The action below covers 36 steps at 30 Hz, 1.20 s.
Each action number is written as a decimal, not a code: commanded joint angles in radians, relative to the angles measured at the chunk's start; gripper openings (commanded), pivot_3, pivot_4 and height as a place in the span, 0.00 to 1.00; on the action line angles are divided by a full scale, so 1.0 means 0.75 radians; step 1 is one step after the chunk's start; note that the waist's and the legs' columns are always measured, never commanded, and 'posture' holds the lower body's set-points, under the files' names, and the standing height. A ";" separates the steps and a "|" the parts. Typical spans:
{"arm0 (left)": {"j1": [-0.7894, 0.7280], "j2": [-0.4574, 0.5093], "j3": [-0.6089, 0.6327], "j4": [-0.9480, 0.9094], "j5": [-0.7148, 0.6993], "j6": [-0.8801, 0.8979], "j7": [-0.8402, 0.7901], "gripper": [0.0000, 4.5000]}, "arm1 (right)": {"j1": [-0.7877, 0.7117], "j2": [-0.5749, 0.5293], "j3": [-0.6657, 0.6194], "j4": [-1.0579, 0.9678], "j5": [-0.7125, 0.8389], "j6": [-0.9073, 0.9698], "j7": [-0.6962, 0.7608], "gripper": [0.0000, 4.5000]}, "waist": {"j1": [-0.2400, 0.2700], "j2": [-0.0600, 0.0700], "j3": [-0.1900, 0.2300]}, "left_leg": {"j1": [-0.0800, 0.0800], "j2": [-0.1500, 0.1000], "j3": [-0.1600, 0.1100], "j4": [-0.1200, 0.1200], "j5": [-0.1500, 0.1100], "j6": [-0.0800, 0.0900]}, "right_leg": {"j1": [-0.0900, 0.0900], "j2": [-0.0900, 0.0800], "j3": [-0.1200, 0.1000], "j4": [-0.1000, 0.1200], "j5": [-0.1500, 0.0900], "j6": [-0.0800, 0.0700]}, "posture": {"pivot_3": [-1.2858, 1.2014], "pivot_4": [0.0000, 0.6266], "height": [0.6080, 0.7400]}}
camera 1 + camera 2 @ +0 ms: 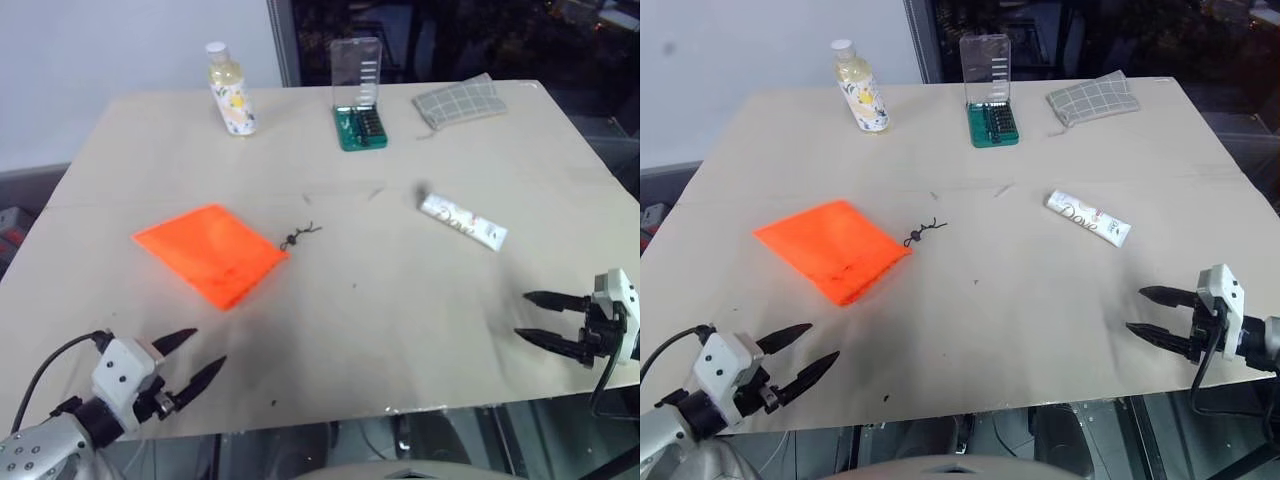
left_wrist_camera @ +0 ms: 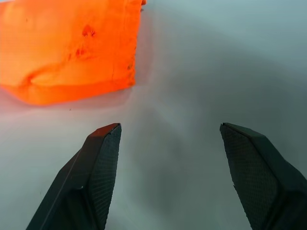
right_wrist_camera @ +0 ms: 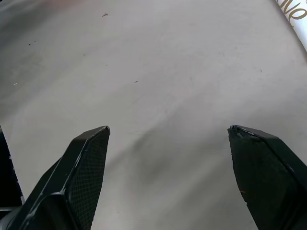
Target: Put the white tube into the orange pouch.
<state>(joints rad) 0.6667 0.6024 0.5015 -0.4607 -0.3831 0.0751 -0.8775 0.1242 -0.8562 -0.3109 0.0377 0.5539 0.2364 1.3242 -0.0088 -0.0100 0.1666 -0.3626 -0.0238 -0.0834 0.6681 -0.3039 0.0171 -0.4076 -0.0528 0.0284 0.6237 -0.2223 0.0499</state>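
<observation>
Both tools, left (image 1: 205,353) and right (image 1: 522,314), wide and empty; white tube (image 1: 462,221) well apart from orange pouch (image 1: 208,252)

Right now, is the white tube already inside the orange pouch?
No. The white tube lies on the bare table, well apart from the orange pouch, which lies flat to its left.

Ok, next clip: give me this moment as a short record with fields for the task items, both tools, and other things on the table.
white tube: lying flat on the table, right of centre, untouched
orange pouch: flat, left of centre, black drawstring trailing toward the tube
left tool: open, empty, near the table's front edge, short of the pouch
right tool: open, empty, near the front edge, short of the tube
far side: yellowish bottle, green bit case, grey checked cloth
</observation>
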 commanded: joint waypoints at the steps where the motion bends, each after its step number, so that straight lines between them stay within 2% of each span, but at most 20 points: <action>1: -0.001 -0.015 0.016 -0.076 -0.046 0.015 0.023 0.75 | -0.005 0.001 -0.007 -0.039 0.007 -0.002 0.001 0.88 | 0.000 0.000 0.000 | 0.000 0.000 0.000 0.000 0.000 0.000 | 0.000 0.000 0.000 0.000 0.000 0.000 | 0.52 0.24 1.00; 5: 0.002 -0.026 0.000 -0.128 -0.036 0.046 0.056 0.75 | -0.003 0.007 -0.002 -0.048 0.008 0.004 -0.005 0.88 | 0.000 0.000 0.000 | 0.000 0.000 0.000 0.001 0.000 0.000 | 0.000 0.000 0.000 0.000 0.000 0.000 | 0.52 0.24 1.00; 9: -0.055 -0.052 -0.050 -0.189 0.117 0.060 0.205 0.75 | -0.008 0.014 0.009 -0.055 0.009 0.010 -0.012 0.88 | 0.001 0.000 0.000 | 0.000 0.000 0.000 0.001 0.000 0.000 | 0.000 0.000 0.000 0.001 0.001 0.001 | 0.52 0.24 1.00; 13: -0.149 -0.065 -0.150 -0.241 0.388 0.060 0.392 0.75 | -0.018 0.023 0.026 -0.063 0.009 0.017 -0.025 0.88 | 0.006 0.000 0.000 | 0.001 -0.001 -0.001 0.002 0.000 0.000 | 0.002 0.000 0.000 0.002 0.003 0.005 | 0.52 0.24 1.00; 16: -0.239 -0.050 -0.260 -0.208 0.707 -0.004 0.551 0.75 | -0.022 0.040 0.044 -0.076 0.006 0.021 -0.041 0.88 | 0.005 0.000 -0.001 | 0.002 -0.001 -0.001 0.002 0.000 0.000 | 0.002 0.000 0.000 0.002 0.003 0.005 | 0.52 0.24 1.00; 23: -0.362 -0.061 -0.462 -0.144 1.042 -0.042 0.694 0.75 | -0.017 0.058 0.047 -0.098 0.007 0.029 -0.064 0.88 | 0.006 0.000 -0.001 | 0.002 -0.002 0.000 0.002 0.000 0.000 | 0.002 -0.001 0.000 0.002 0.003 0.005 | 0.52 0.24 1.00; 30: -0.490 -0.103 -0.591 -0.039 1.228 -0.024 0.785 0.75 | 0.002 0.070 0.051 -0.171 0.037 0.060 -0.079 0.88 | 0.013 0.001 -0.001 | 0.002 -0.001 -0.001 0.002 0.000 0.000 | 0.002 -0.001 0.000 0.003 0.004 0.005 | 0.52 0.24 1.00; 36: -0.562 -0.132 -0.589 0.010 1.260 -0.006 0.833 0.75 | -0.028 0.103 0.034 -0.196 0.032 0.059 -0.140 0.88 | 0.020 0.000 -0.002 | 0.001 -0.001 -0.002 0.002 0.000 0.000 | 0.001 -0.001 0.000 0.003 0.004 0.005 | 0.52 0.24 1.00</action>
<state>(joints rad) 0.2582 0.5072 0.0455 -0.4451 0.5503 0.0659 -0.2762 0.1242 -0.7898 -0.2557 -0.0906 0.5627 0.2943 1.2456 0.0061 -0.0097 0.1654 -0.3616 -0.0248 -0.0846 0.6698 -0.3038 0.0170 -0.4065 -0.0537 0.0281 0.6260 -0.2195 0.0535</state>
